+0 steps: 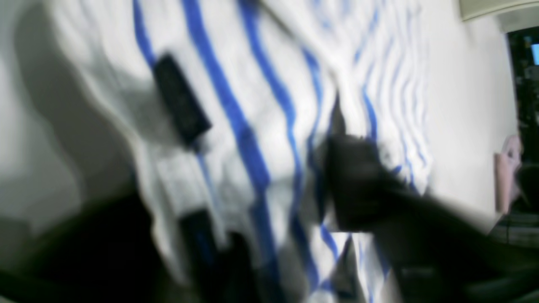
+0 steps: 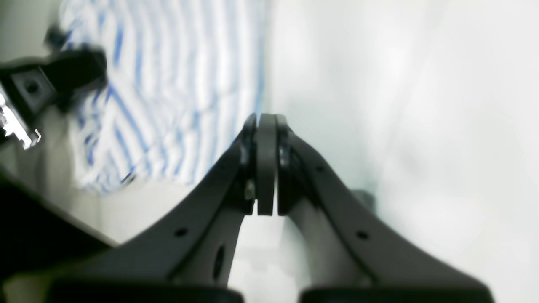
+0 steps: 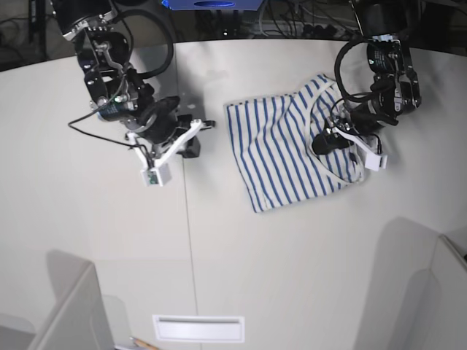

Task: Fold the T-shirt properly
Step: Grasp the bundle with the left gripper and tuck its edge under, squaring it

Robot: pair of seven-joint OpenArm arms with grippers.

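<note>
One T-shirt (image 3: 288,149), folded, toward my tabletop's (image 3: 292,255) near left; far part bare. Left gripper (image 3: 328,140) on its collar side, partly open and closing; wrist view alone shows the dark label (image 1: 181,99). Right gripper (image 2: 266,164) closed, empty.

table (image 3: 292,255) open, T-shirt (image 3: 281,157) btwn arms
</note>
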